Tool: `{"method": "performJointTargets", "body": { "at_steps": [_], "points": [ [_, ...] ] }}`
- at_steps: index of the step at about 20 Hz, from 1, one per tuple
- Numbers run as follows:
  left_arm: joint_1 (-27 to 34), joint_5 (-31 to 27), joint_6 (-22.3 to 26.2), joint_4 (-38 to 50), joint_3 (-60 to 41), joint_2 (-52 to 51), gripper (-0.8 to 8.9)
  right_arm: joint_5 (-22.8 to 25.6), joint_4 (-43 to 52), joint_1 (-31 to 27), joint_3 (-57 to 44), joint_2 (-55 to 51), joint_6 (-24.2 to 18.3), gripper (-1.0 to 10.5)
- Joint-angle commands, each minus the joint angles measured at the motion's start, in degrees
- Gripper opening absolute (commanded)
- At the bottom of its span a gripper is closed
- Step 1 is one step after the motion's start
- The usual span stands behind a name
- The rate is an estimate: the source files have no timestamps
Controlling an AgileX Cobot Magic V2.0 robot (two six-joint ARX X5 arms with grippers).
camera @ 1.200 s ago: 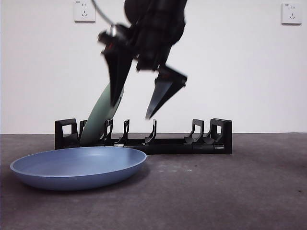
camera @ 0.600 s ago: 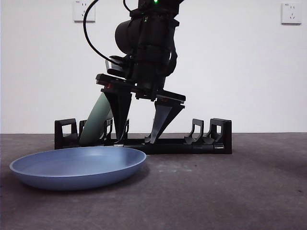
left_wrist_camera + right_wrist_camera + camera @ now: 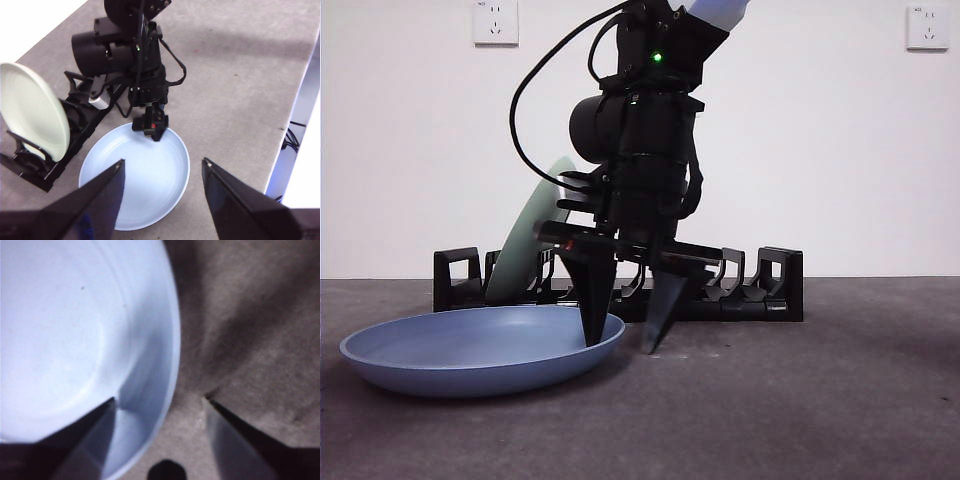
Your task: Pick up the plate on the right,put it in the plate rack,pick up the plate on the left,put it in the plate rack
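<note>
Grey matting covers the surface [image 3: 800,400] below a white wall. Right claw [image 3: 625,345] is spread open astride the right rim of the blue plate [image 3: 470,345], one jaw inside the dish, the other on the surface just outside. Behind stands the plate rack [image 3: 760,290], a pale green plate [image 3: 525,240] leaning at its left end. Left claw [image 3: 162,172] hangs open above.

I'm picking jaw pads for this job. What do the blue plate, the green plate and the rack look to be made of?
Blue plate: smooth, evenly coloured, soft sheen; likely plastic or melamine, though glazed ceramic can't be ruled out. Green plate: the same matte, uniform look, probably the same material. Plate rack: black moulded plastic, with blocky posts and thin curved prongs.
</note>
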Motion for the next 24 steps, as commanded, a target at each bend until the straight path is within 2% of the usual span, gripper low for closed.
{"method": "performJointTargets", "body": {
  "at_steps": [1, 2, 7, 13, 15, 19, 24],
  "points": [
    [-0.55, 0.02, 0.70, 0.70, 0.09, 0.09, 2.61, -0.17, 0.94, 0.24, -0.77, 0.77, 0.79, 0.3],
    [-0.61, 0.02, 0.70, 0.68, 0.09, 0.24, 2.61, -0.46, 1.22, 0.26, -0.77, 0.77, 0.79, -0.2],
    [-2.58, 0.13, 2.99, 0.44, 0.09, 1.95, 2.61, -1.40, 0.63, -0.37, -0.70, -0.02, 1.81, -0.2],
    [-14.97, -0.70, 11.02, 0.35, 0.09, 7.80, 2.87, -1.68, -6.88, -3.98, -0.33, -11.02, 1.31, -0.2],
    [-19.93, -5.27, 12.74, 1.07, 0.09, 11.23, 2.87, -2.75, -9.81, -5.35, -0.33, -16.09, 0.68, -0.2],
    [-29.05, -19.17, 16.85, 7.85, 0.09, 19.76, 2.94, -6.12, -13.97, -8.09, -0.33, -24.55, 0.76, -0.2],
    [-35.28, -29.97, 22.34, 15.78, 0.09, 26.21, 2.93, -9.51, -19.21, -11.19, -0.33, -29.40, 0.74, -0.2]
  ]
}}
